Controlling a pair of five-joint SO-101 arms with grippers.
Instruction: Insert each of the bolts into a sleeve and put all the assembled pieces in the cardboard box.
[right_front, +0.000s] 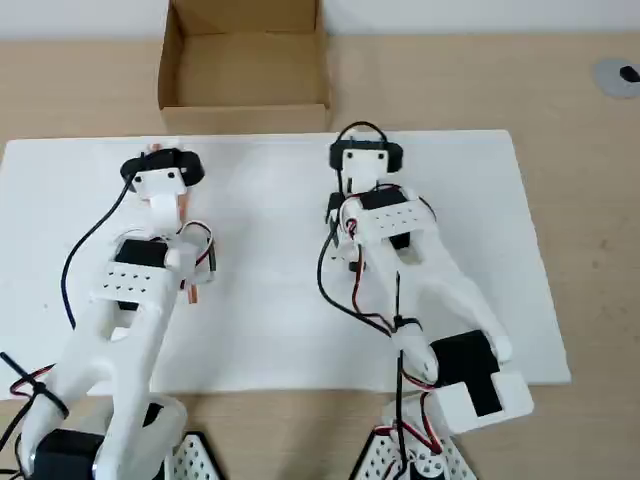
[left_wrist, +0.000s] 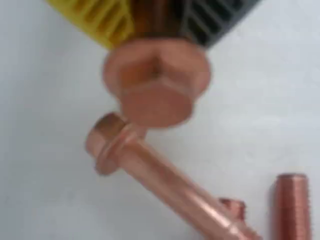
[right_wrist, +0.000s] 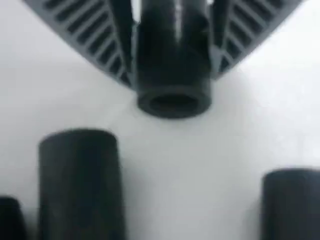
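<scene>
The left gripper (left_wrist: 157, 20) clamps a copper bolt (left_wrist: 156, 82), head outward. The right gripper (right_wrist: 172, 35) holds a black sleeve (right_wrist: 173, 85), bore exposed, apparently for mating. The cardboard box (right_front: 245, 118) sits beyond both.

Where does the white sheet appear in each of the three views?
High view: the white sheet covers the middle of the table, under both arms, in front of the cardboard box.
Left wrist view: the sheet is the background beneath the bolts.
Right wrist view: the sheet is the background beneath the sleeves.
Shared landmark: the sheet itself.
</scene>
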